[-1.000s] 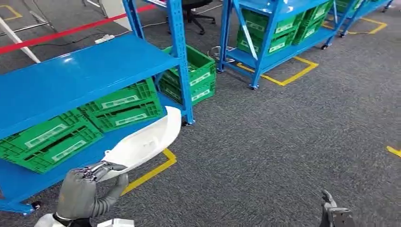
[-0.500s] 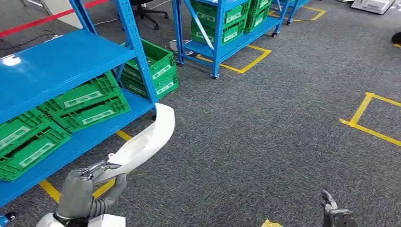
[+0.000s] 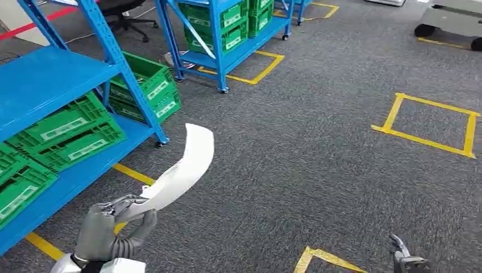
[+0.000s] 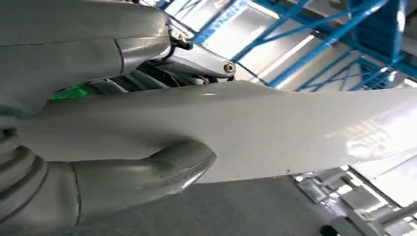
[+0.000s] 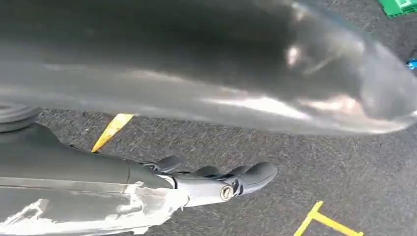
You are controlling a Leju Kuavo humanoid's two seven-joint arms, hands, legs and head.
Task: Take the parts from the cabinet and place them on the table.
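Grey carpet floor [image 3: 318, 170] marked with yellow tape: a square outline [image 3: 429, 122] at right, a strip [image 3: 133, 173] beside the near rack, a corner [image 3: 327, 259] at the lower edge. Blue metal rack [image 3: 51, 79] at left, its lower shelf carrying green crates [image 3: 65, 133]; further green crates [image 3: 145, 85] stand on the floor behind its post. A second blue rack [image 3: 219, 34] with green crates stands farther back. A black office chair [image 3: 122, 11] is at upper left.

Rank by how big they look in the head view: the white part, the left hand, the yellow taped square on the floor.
1. Yellow taped square, though it lies farther off.
2. White part.
3. Left hand, nearest the camera.
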